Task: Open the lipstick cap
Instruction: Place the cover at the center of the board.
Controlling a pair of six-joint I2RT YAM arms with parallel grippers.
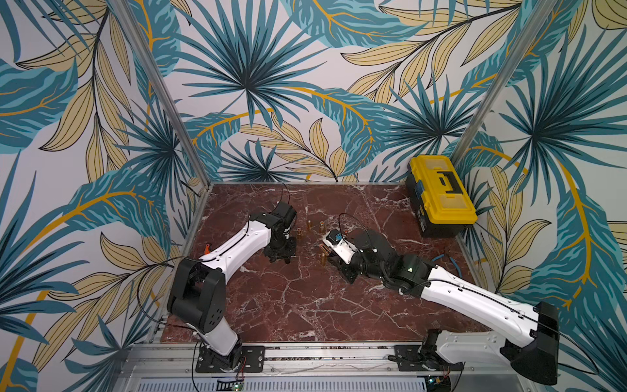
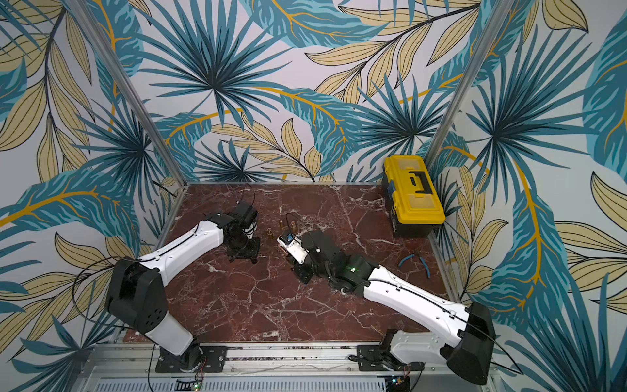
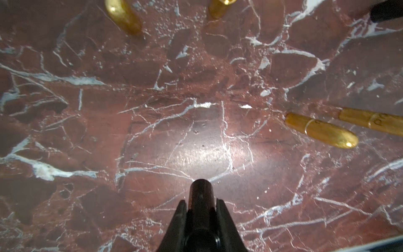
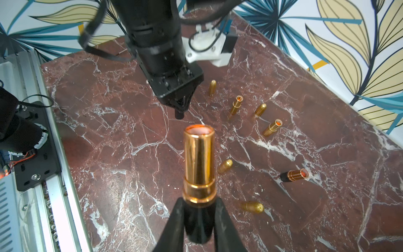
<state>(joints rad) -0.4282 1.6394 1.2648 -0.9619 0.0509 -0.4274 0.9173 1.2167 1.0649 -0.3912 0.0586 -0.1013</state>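
I work in a staged robot test cell: leaf-printed wall panels (image 1: 305, 68) on bare aluminium posts (image 1: 163, 95) enclose a red marble-patterned tabletop (image 1: 305, 305). My black base plates (image 1: 254, 356) bolt to a slotted aluminium rail (image 1: 322, 354) (a yellow-lidded black toolbox (image 1: 441, 193) and blue-handled pliers (image 2: 415, 259) sit on the tabletop).

Readable text, brand names, numbers, signs — none found in any view. Gold lipstick tube (image 3: 370, 120): a faint, roundish embossed mark on its band in the left wrist view, too blurred to read as a letter or logo. Yellow toolbox (image 1: 441, 193): a blue patch on its dark side wall, possibly a label, seen in both top views — too small for any lettering to be made out.
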